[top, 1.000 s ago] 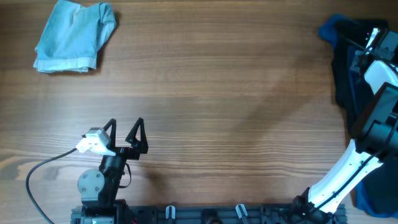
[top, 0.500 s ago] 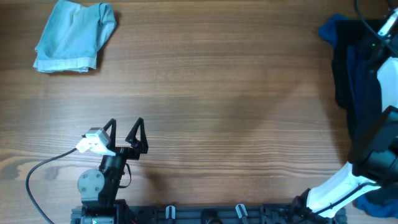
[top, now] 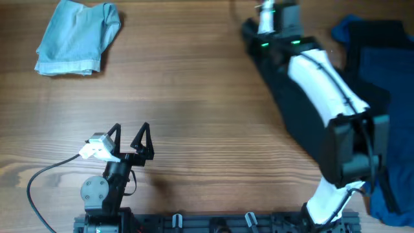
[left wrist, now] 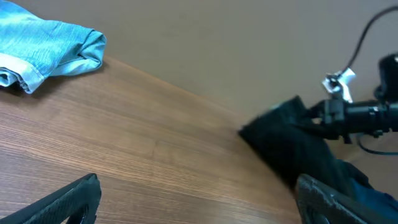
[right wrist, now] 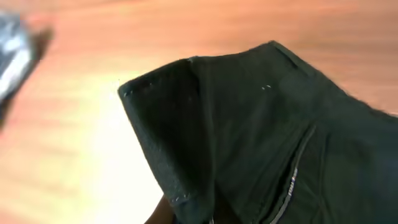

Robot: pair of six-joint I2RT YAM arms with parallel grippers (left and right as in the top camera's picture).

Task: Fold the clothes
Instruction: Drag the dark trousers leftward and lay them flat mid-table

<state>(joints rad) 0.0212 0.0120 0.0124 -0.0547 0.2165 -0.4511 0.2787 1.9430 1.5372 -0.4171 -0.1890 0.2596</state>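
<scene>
Clamped by one edge in the right end effector (top: 275,29) over the far bench (top: 207,97), the black garment (top: 272,71) could be bunched if dragged unaided by the open left end effector (top: 131,137).

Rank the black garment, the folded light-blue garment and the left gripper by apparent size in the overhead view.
1. black garment: largest, even with the right arm covering part of it.
2. folded light-blue garment: clearly smaller.
3. left gripper: smallest.
</scene>
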